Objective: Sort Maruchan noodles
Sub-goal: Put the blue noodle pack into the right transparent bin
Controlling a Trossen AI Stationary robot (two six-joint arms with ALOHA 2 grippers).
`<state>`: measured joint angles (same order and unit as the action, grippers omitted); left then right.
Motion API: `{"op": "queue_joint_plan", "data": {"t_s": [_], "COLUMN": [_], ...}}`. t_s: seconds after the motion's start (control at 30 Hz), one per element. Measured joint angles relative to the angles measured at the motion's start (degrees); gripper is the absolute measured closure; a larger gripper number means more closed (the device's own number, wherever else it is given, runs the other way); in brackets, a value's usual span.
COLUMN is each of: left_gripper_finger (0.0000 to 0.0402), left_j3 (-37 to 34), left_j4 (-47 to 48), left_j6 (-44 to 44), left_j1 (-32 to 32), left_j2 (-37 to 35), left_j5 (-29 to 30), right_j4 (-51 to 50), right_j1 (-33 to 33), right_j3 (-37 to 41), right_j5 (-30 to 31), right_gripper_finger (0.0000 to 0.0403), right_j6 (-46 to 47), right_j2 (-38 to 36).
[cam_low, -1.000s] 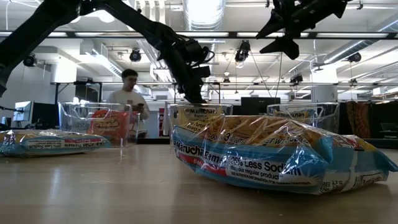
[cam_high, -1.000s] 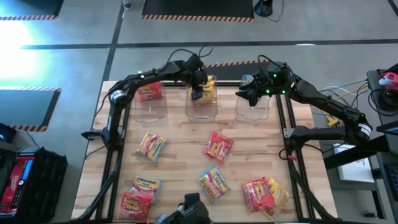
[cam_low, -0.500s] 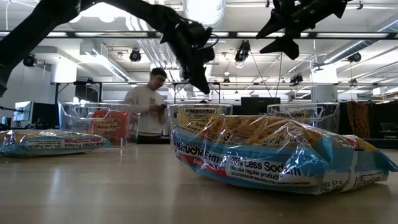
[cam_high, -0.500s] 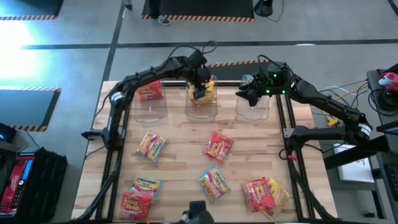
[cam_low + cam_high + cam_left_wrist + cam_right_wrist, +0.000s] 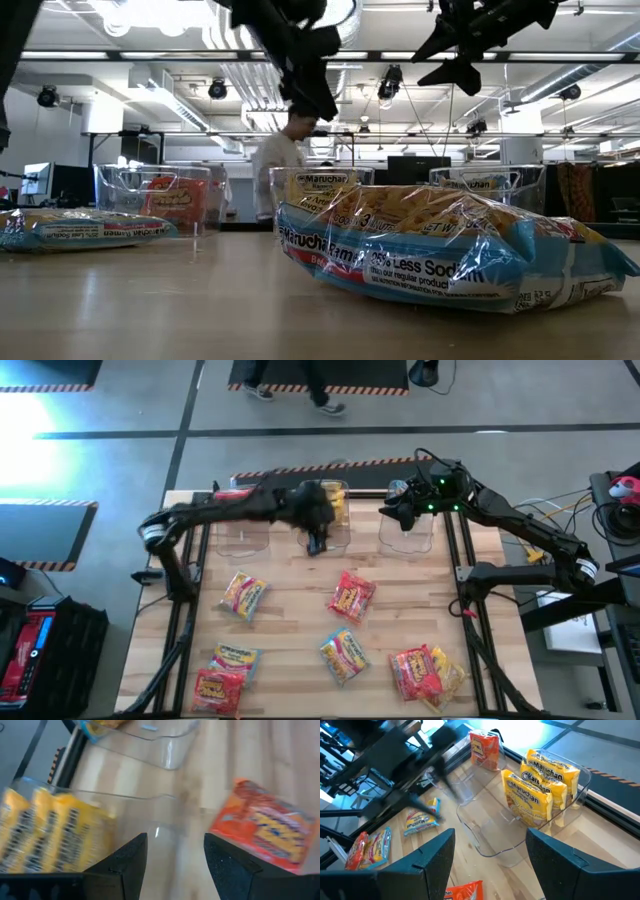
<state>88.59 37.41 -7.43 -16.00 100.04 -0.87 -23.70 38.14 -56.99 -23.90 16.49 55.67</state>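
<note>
Yellow Maruchan packets [image 5: 338, 505] standing upright in the middle bin [image 5: 326, 538], 2 rows visible in the right wrist view [image 5: 540, 790]. Taking that middle bin as the landmark from here on. Red packet [image 5: 238, 506] sitting in the left bin [image 5: 243, 536], on the left-arm side of it, also showing in the right wrist view [image 5: 484, 750]. Right bin [image 5: 406, 536] sitting on the other side, with a Maruchan label just showing through its wall in the low view [image 5: 466, 184].

Loose packets lying flat on the wooden table [image 5: 290, 600], all nearer the camera-side edge than the middle bin: red one [image 5: 351, 596] closest to it, pink-yellow one [image 5: 243, 595] off toward the left-arm side, blue-edged one [image 5: 344, 656] farther out and filling the low view [image 5: 440, 245], red and yellow pair [image 5: 425, 672] overlapping toward the right corner, 2 more [image 5: 222, 675] touching near the left corner.

Left gripper [image 5: 316, 540] hovering at the near wall of the middle bin, above the table, fingers [image 5: 122, 865] spread apart and gripping nothing; red packet [image 5: 265, 832] lying beyond them in its wrist view. Right gripper [image 5: 392, 512] hanging over the right bin, well clear of the middle bin, fingers [image 5: 427, 857] wide apart, carrying nothing.

Person [image 5: 278, 165] standing in the room behind the middle bin, feet showing past the table's far end [image 5: 295, 390].
</note>
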Motion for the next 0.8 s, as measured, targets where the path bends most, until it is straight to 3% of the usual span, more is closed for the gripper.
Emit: {"op": "queue_joint_plan", "data": {"t_s": [0.17, 0.33, 0.5, 0.8], "left_gripper_finger": [0.0223, 0.0223, 0.0223, 0.0223], "left_j3": [-13.3, -20.8, -25.7, -32.7], "left_j4": [-10.6, -19.3, -22.0, -37.3], "left_j6": [10.6, 20.8, 31.8, 55.3], "left_j1": [7.2, 12.6, 17.1, 25.3], "left_j2": [-8.5, -13.5, -14.2, -10.4], "left_j5": [5.8, 6.4, 6.8, 6.9], "right_j4": [0.0, 0.0, 0.0, 0.0], "right_j1": [0.0, 0.0, 0.0, 0.0], "right_j3": [0.0, 0.0, 0.0, 0.0], "right_j5": [0.0, 0.0, 0.0, 0.0], "right_gripper_finger": [0.0170, 0.0170, 0.0170, 0.0170], "right_j6": [0.0, 0.0, 0.0, 0.0], "right_j2": [0.0, 0.0, 0.0, 0.0]}}
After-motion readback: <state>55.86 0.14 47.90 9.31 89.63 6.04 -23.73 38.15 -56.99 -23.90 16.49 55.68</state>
